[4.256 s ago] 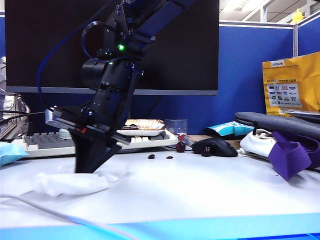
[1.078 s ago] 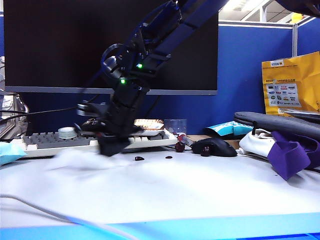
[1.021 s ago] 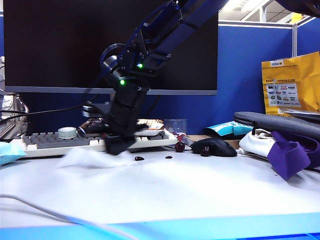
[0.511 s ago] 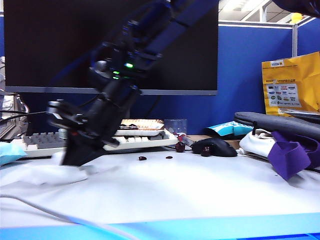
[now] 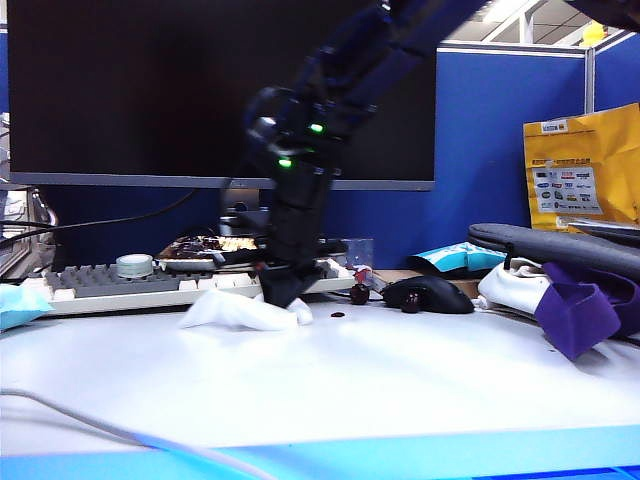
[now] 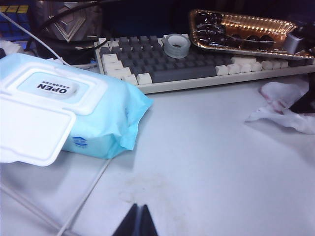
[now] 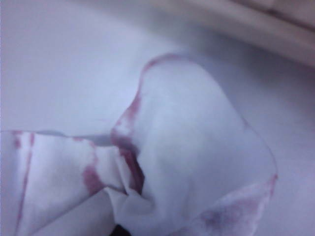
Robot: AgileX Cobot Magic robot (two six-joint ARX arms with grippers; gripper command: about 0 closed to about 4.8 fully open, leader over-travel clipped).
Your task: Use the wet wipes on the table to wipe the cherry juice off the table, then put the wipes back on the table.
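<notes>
Exterior cam sits low at the table (image 5: 400, 390) front edge, nearly at surface height, facing the monitor (image 5: 130, 90) and blue partition; takes in the whole desk width, mid range.

Left wrist cam looks down and forward over the left part of the desk, from behind the left gripper (image 6: 139, 222), mid range; the wipes pack (image 6: 69, 113) is closest to it, the keyboard (image 6: 197, 69) farther off.

Right wrist cam is almost on top of the wet wipes (image 7: 162, 162), pointing down from the right gripper (image 5: 285, 290); soft focus, probably a keyboard edge at the frame's far side.

Shared: all three see the wet wipes (image 5: 240, 312) (image 6: 285, 101); exterior and left wrist also share the keyboard (image 5: 110, 285) and food tray (image 6: 236, 30).
</notes>
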